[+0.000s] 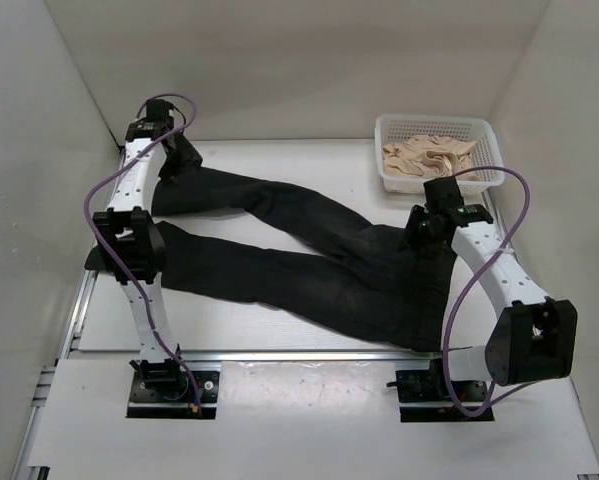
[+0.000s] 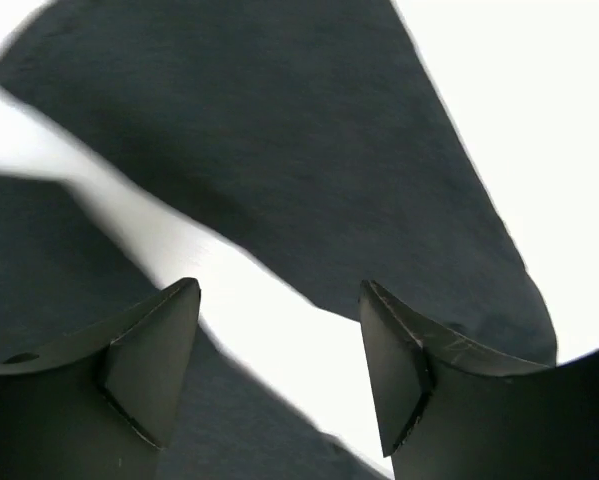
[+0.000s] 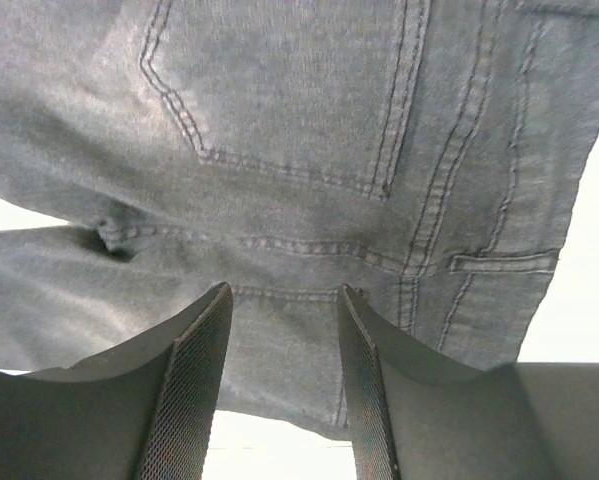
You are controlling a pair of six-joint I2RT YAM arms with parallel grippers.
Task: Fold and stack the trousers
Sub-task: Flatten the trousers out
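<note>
A pair of black trousers [image 1: 319, 265] is lying spread across the white counter [image 1: 279, 165]. The waist is sitting toward the right edge and the two legs are running out toward the left edge. The legs are parting in a narrow V, with a strip of bare counter showing between them. The far leg is ending close to the far left corner, while the near leg is reaching the left edge beneath the left arm.

The left gripper [image 1: 184, 155] is hanging over the far leg's end by the far left corner. In its wrist view the left gripper [image 2: 279, 300] is standing released, its fingers spread wide with nothing between them. Dark cloth and a white band of counter are blurring past below.

The right gripper [image 1: 424, 225] is poised over the waist end near the right edge. Up close, the right gripper [image 3: 284, 300] is likewise released, its jaws parted and grasping nothing. It is looking down on a stitched back pocket [image 3: 279, 90] and the seat seams.

Plain white walls [image 1: 279, 60] are closing in the counter on the left, far and right sides. A white plastic basket [image 1: 439, 122] is sitting in the far right corner, holding a crumpled beige cloth [image 1: 429, 155]. Purple cables [image 1: 104, 190] are looping along both arms, and a metal rail [image 1: 279, 355] is running along the near edge.
</note>
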